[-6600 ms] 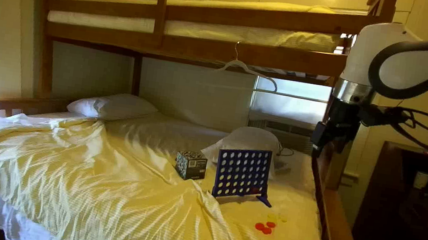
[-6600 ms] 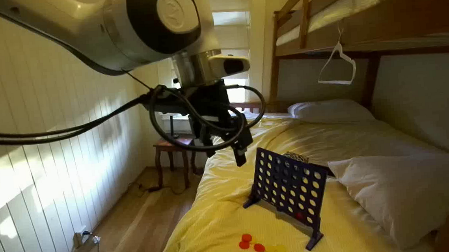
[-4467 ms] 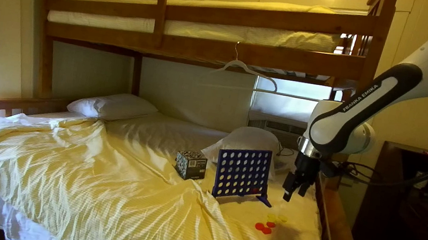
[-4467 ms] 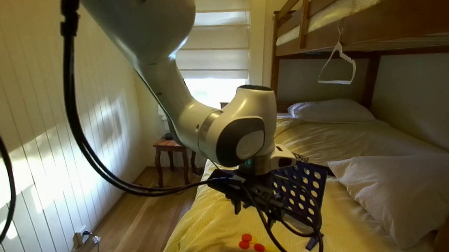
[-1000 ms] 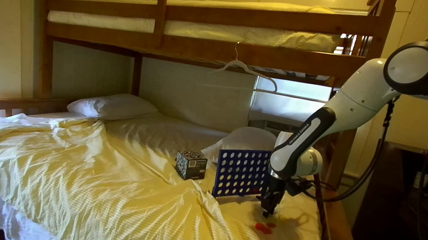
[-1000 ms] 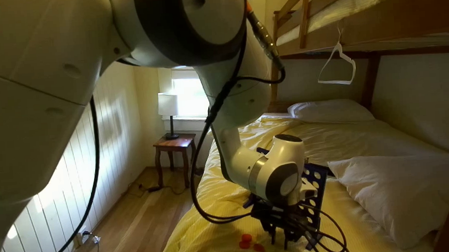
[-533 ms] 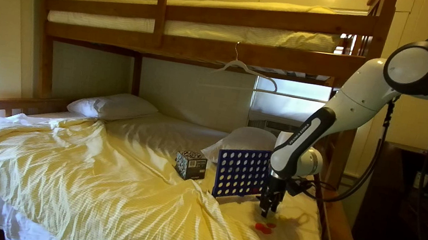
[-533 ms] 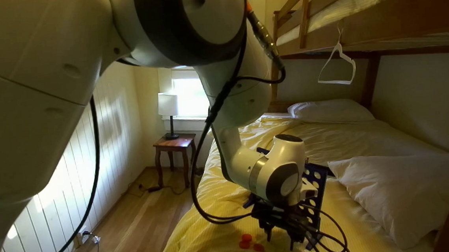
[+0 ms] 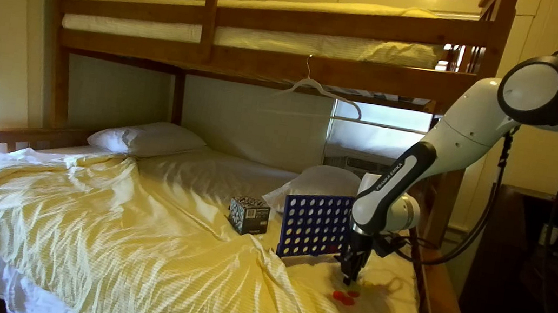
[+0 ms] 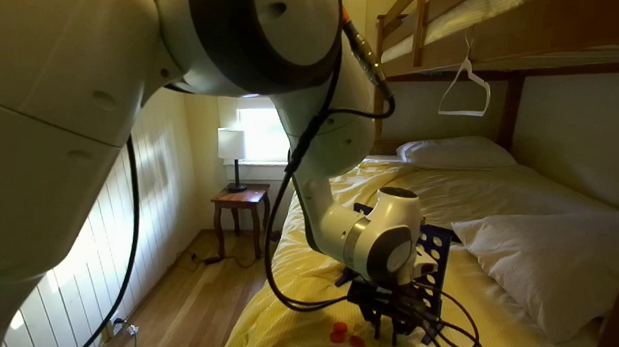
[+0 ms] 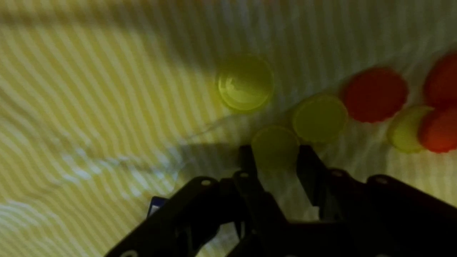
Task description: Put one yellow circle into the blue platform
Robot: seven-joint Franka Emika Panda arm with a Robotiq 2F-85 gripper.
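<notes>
Black two-fingered gripper [image 11: 275, 151] grasps one round yellow plastic disc [image 11: 275, 144]; an upright dark-blue plastic grid frame [image 9: 313, 227] stands near both.

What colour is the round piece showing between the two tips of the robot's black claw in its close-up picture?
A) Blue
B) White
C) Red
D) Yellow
D: in the wrist view a yellow disc, darkened by shade, shows between the fingertips of the gripper, while the nearest red disc lies outside them, toward the picture's right.
</notes>
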